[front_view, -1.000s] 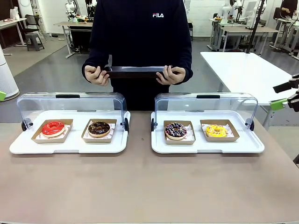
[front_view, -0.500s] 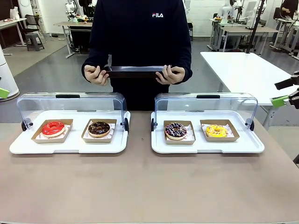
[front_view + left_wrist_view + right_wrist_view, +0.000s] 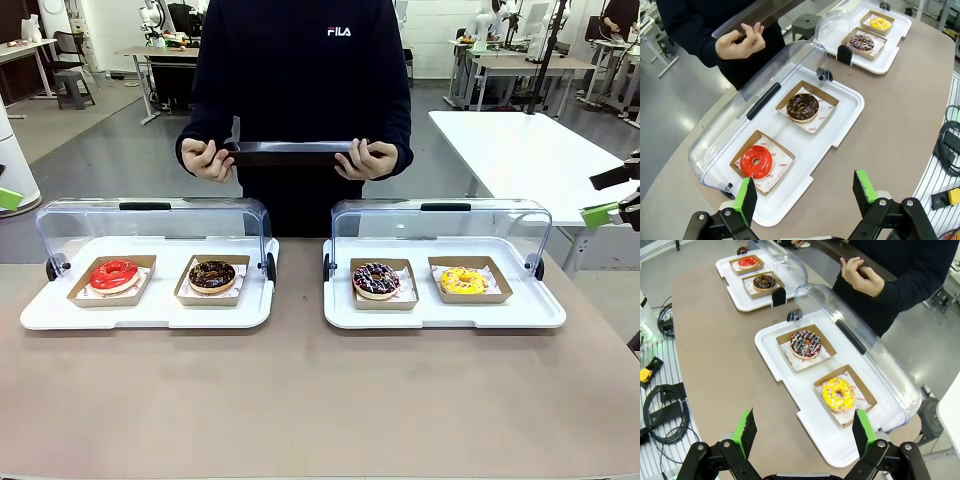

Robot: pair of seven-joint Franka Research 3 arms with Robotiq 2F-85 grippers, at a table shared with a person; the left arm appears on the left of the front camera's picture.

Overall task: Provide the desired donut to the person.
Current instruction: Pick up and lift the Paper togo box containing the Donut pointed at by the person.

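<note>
The person (image 3: 300, 90) in a black FILA sweatshirt stands at the far side, holding a dark tray (image 3: 290, 153) level in both hands. The left white tray (image 3: 60, 310) carries a red donut (image 3: 113, 273) and a chocolate donut (image 3: 212, 275). The right white tray (image 3: 540, 312) carries a sprinkled chocolate donut (image 3: 376, 279) and a yellow donut (image 3: 463, 280). All sit in brown paper boxes under raised clear lids. My left gripper (image 3: 807, 192) is open, high at the table's left end, left of the red donut (image 3: 756, 161). My right gripper (image 3: 802, 432) is open high to the right of the yellow donut (image 3: 838, 394), off the table's right end (image 3: 612, 200).
The clear lids (image 3: 150, 225) (image 3: 440, 225) stand tilted up along the far side of each tray. Black cables (image 3: 665, 415) and a yellow-buttoned box (image 3: 952, 196) lie beside the table on the robot's side. A white table (image 3: 520, 150) stands behind on the right.
</note>
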